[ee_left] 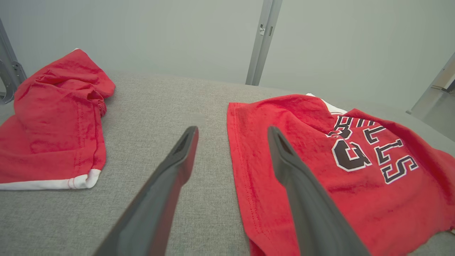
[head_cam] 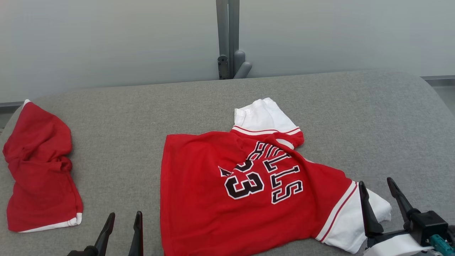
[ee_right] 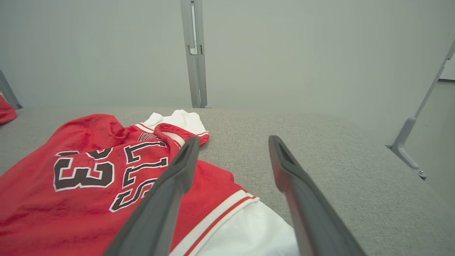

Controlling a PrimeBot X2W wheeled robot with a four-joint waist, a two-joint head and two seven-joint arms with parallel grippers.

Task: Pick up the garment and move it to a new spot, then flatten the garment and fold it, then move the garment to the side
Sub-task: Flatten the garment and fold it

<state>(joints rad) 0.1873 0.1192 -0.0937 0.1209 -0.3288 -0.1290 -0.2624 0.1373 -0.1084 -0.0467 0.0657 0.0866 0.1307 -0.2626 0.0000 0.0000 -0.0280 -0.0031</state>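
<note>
Right gripper (head_cam: pixel 376 182), we record, stands jaws apart at the near white sleeve (head_cam: pixel 350 224) of the red jersey (head_cam: pixel 213 185), which lies crosswise on the grey table (head_cam: pixel 142 117), its hem just beside the left gripper (head_cam: pixel 125 214), likewise spread and empty.

— Where does the garment (head_cam: pixel 249 188) lie?
— We see it on the table (head_cam: pixel 142 113), in the middle, a bit to our right.
— And the other garment (head_cam: pixel 39 167)?
— Well apart, at the left edge. Our left gripper (head_cam: pixel 126 213) is between them, close to us. Our right gripper (head_cam: pixel 375 181) is at the garment's near right corner. A post (head_cam: pixel 229 39) stands behind the table.
</note>
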